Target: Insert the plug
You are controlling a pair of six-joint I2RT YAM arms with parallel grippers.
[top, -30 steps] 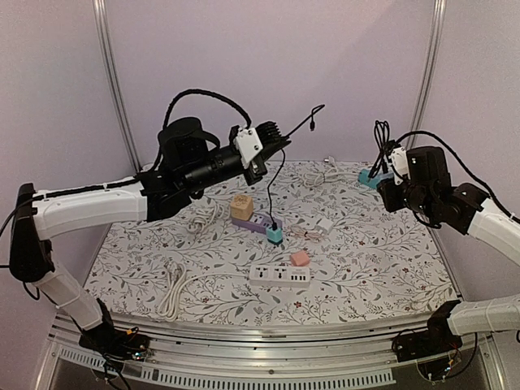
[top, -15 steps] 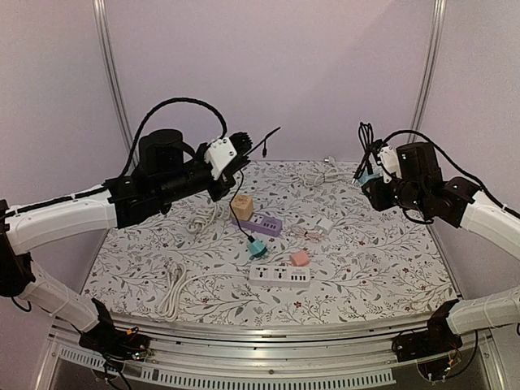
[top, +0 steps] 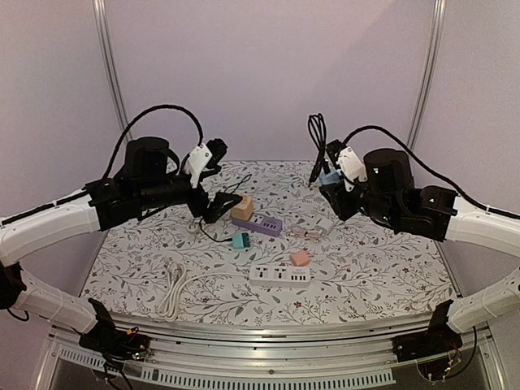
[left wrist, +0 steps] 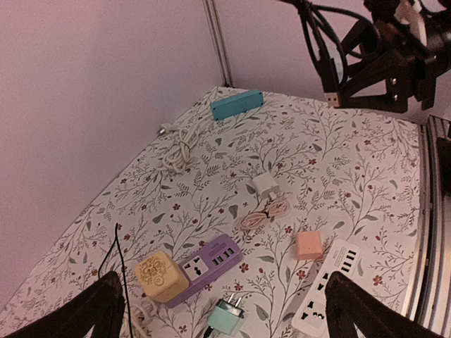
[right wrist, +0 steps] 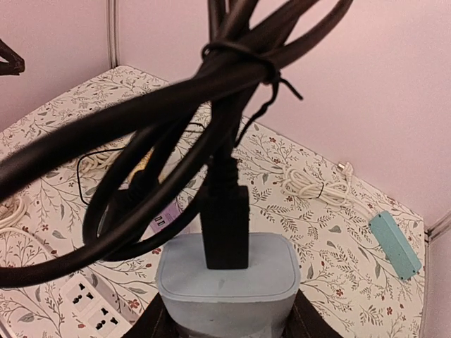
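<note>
A teal plug with two prongs lies flat on the floral table, its black cable trailing left. In the left wrist view the teal plug lies just in front of the purple power strip. My left gripper hovers above it, open and empty, with dark fingers at both lower corners. Over the table's back right, my right gripper is shut on a blue-grey charger block. A black connector stands in the block's top, and its coiled black cable hangs around it.
A yellow cube sits at the purple strip's left end. A white power strip, pink cube, white charger and pink cable lie mid-table. White cable bundles lie front left, and a teal strip lies at the back.
My left gripper came down and left, opened and let go of the black cable; the teal plug now lies on the table. My right arm swung left with the charger block.
</note>
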